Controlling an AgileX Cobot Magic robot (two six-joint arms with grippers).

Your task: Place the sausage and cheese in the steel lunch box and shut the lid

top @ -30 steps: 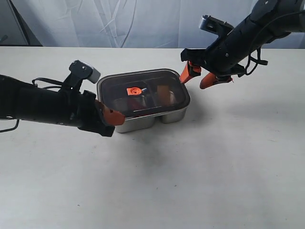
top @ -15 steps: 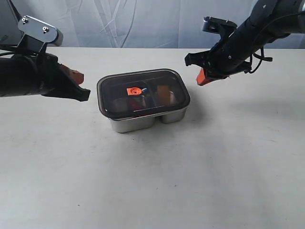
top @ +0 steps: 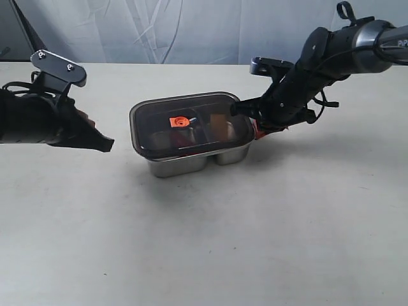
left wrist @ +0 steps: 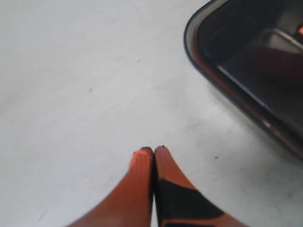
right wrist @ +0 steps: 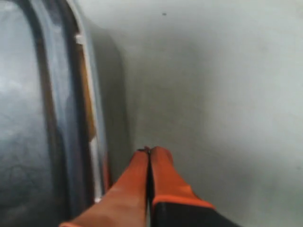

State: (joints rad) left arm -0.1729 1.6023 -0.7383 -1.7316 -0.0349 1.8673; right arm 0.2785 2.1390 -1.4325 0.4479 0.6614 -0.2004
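Note:
The steel lunch box (top: 185, 164) stands mid-table with the dark lid (top: 204, 108) lying on it, orange tab (top: 180, 121) at centre. Through the lid I dimly make out a red shape, the sausage (top: 181, 136), and a yellowish one, the cheese (top: 220, 123), in separate compartments. My left gripper (top: 107, 145) is shut and empty, hovering left of the box; its wrist view shows the closed gripper (left wrist: 154, 149) over bare table, with the lid's corner (left wrist: 246, 71) off to one side. My right gripper (top: 255, 129) is shut, low against the box's right end; its tips (right wrist: 149, 150) sit beside the lid's edge (right wrist: 52, 118).
The table (top: 255, 242) is white and bare around the box. A pale curtain (top: 191, 29) hangs behind the far edge. Both arms are dark and reach in from the sides.
The left gripper has pulled away from the box's front-left corner to the left. The right gripper has shut and dropped to the box's right end.

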